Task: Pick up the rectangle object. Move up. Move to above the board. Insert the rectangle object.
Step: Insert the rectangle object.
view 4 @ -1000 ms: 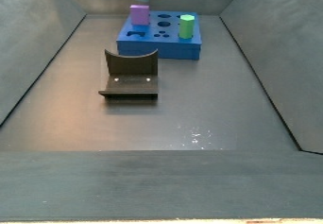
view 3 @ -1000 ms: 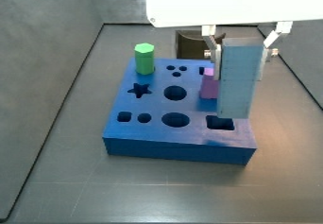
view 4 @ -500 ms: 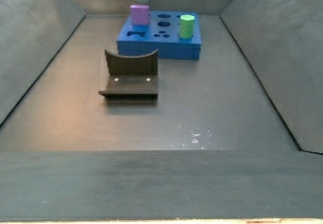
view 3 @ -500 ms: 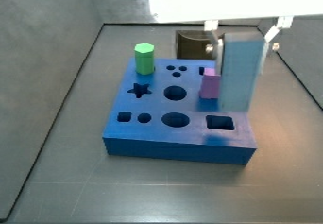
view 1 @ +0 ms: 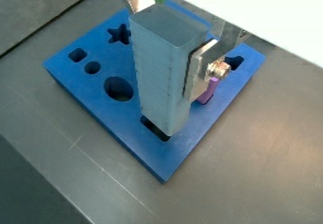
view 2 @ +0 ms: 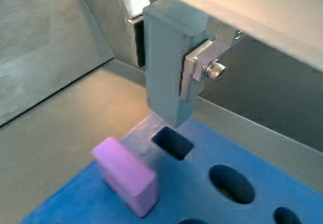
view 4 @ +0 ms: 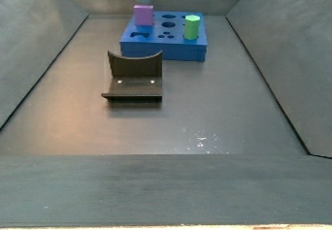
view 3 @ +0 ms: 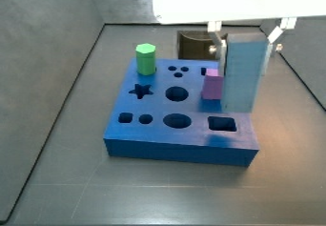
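Note:
My gripper [view 3: 242, 39] is shut on the rectangle object [view 3: 245, 72], a tall light-blue prism held upright. Silver fingers [view 1: 202, 65] clamp its upper sides. It also shows in both wrist views [view 1: 164, 67] [view 2: 169, 62]. Its lower end hangs a little above the board [view 3: 159, 139], a royal-blue slab, by the rectangular cut-out [view 3: 223, 124] near the board's corner. In a wrist view the cut-out [view 2: 173, 144] lies just below the prism's end. The board also shows in a side view [view 4: 166, 48]; the gripper is out of that view.
A pink block [view 3: 212, 84] stands in the board right beside the held prism, also in a wrist view [view 2: 127, 174]. A green hexagonal prism [view 3: 147, 59] stands at the board's far corner. The dark fixture [view 4: 134, 77] stands on the floor off the board.
The gripper with the rectangle object has shifted a little away over the last second. It has hardly moved in the last half second.

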